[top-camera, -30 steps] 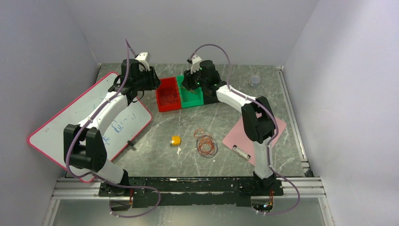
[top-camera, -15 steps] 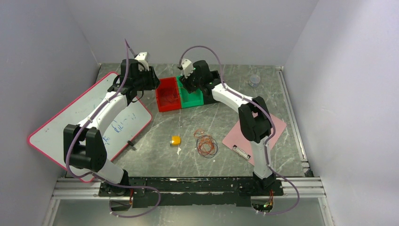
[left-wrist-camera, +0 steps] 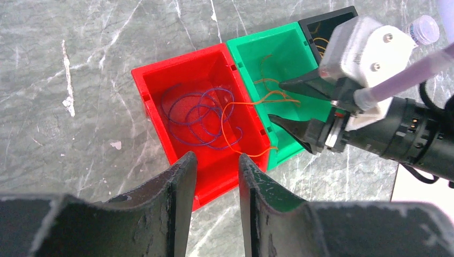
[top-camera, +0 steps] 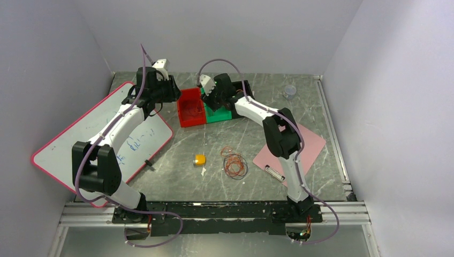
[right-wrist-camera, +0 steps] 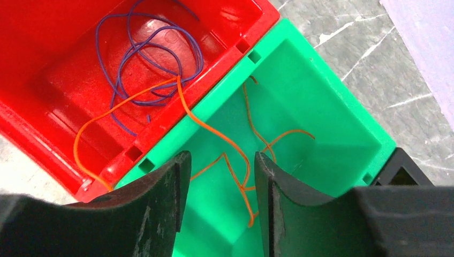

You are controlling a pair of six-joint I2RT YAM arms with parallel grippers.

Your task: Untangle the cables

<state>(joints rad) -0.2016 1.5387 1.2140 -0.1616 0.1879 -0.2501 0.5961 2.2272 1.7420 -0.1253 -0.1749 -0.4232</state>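
Observation:
A tangle of orange, red and dark cables (top-camera: 234,164) lies on the table, away from both grippers. An orange cable (right-wrist-camera: 199,123) runs from the green bin (right-wrist-camera: 321,107) over the shared wall into the red bin (right-wrist-camera: 32,32), where a purple cable (right-wrist-camera: 152,53) is coiled. My right gripper (right-wrist-camera: 220,158) hangs open above the green bin's back left part, over the orange cable and not touching it. My left gripper (left-wrist-camera: 217,158) is open and empty by the red bin's (left-wrist-camera: 152,115) left edge. In the left wrist view the right gripper (left-wrist-camera: 275,100) points at the orange cable (left-wrist-camera: 227,128).
A black bin (left-wrist-camera: 326,24) stands right of the green one. A whiteboard (top-camera: 101,139) lies at the left, a pink clipboard (top-camera: 300,144) at the right. A small yellow object (top-camera: 199,159) sits left of the tangle. A small round clear item (top-camera: 289,91) is at the back right.
The right gripper has turned and come down over the green bin. The left arm has stayed put.

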